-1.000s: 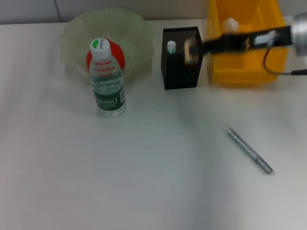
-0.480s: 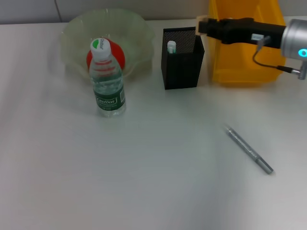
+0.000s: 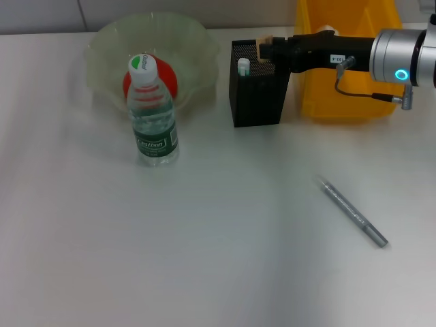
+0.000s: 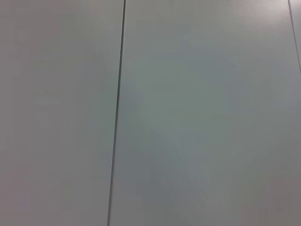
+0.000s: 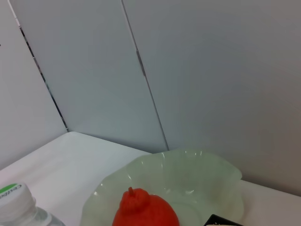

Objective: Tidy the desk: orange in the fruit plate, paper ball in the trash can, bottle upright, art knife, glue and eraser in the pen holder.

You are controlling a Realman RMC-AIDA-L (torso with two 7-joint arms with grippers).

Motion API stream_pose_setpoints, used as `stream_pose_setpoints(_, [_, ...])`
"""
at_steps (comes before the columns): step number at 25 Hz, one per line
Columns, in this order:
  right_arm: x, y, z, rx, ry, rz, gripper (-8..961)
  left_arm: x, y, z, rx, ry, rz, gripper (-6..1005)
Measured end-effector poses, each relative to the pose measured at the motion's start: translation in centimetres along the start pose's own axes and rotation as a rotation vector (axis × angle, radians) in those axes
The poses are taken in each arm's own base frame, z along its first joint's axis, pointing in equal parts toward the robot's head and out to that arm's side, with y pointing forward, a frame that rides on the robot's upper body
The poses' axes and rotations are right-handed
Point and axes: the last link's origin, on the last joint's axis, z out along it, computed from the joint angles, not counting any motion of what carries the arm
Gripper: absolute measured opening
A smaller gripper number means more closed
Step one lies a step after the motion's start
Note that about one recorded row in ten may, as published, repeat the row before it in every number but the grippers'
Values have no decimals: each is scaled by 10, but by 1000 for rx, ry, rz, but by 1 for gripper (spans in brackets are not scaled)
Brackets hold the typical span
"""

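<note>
Now, step in hand: the right tool [image 3: 264, 51] reaches in from the right at the top of the square black metal-mesh pen holder [image 3: 257, 92], closed on a small tan rectangular eraser [image 3: 261, 49] at the cup's back rim.
Doing it well: I judge the block should be centred over the opening, clear of the mesh wall, before the tool lets go; a drop from the rim could send it outside.
Inside the cup: a white stick with a green band [image 3: 243, 67] already stands at one side, so the free side looks the better target.
Close neighbour: the bright yellow rectangular trash can [image 3: 347, 95] stands just beside the holder, under the arm.
Elsewhere: the red-orange knobby orange [image 5: 145, 212] lies in the pale green wavy-rimmed fruit plate [image 5: 221, 172]; the clear green-labelled bottle [image 3: 151, 116] stands upright in front of it.
Left to do: a slim grey pen-like tool [image 3: 353, 212], likely the art knife, lies on the white table [image 3: 204, 238].
Left tool: out of sight.
</note>
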Motion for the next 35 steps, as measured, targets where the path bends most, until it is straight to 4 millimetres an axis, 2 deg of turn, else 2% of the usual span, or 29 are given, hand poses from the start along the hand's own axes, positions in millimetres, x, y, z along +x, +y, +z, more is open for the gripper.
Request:
stream_pose_setpoints(4, [0, 0, 0, 1, 0, -1, 284, 0, 0, 0, -1, -1, 0, 712])
stream_pose_setpoints(13, [-6, 2, -5, -19, 0, 33, 456, -1, 2, -2, -7, -4, 1, 712])
stream_pose_setpoints(15, [-20, 10, -20, -67, 49, 62, 494, -1, 2, -2, -7, -4, -3, 712])
stream_pose_setpoints(16, [-20, 10, -20, -67, 49, 62, 508, -1, 1, -2, -6, -5, -6, 712])
stream_pose_setpoints(20, [-48, 26, -45, -57, 222, 134, 566, -2, 2, -3, -5, -4, -15, 713])
stream_pose_setpoints(24, [-68, 40, -61, 18, 452, 257, 554, -1, 1, -4, -5, 0, -19, 713])
stream_pose_setpoints(25, [-69, 42, -61, 73, 600, 296, 551, -1, 1, -4, -4, 0, -21, 713])
stream_pose_setpoints(26, [-69, 42, -61, 73, 600, 296, 550, -1, 1, -4, -3, 0, -22, 713])
stream_pose_setpoints(28, [-61, 39, -56, 136, 732, 333, 549, -1, 1, -4, -3, -1, -21, 713])
stream_pose_setpoints(30, [-47, 32, -44, 213, 841, 354, 548, -1, 1, -3, -4, -4, -16, 713])
stream_pose_setpoints(31, [-47, 32, -44, 213, 841, 354, 548, -1, 1, -3, -4, -4, -16, 713])
stream_pose_setpoints(35, [-31, 34, -22, 199, 903, 343, 545, -1, 2, -3, -9, -4, -16, 713])
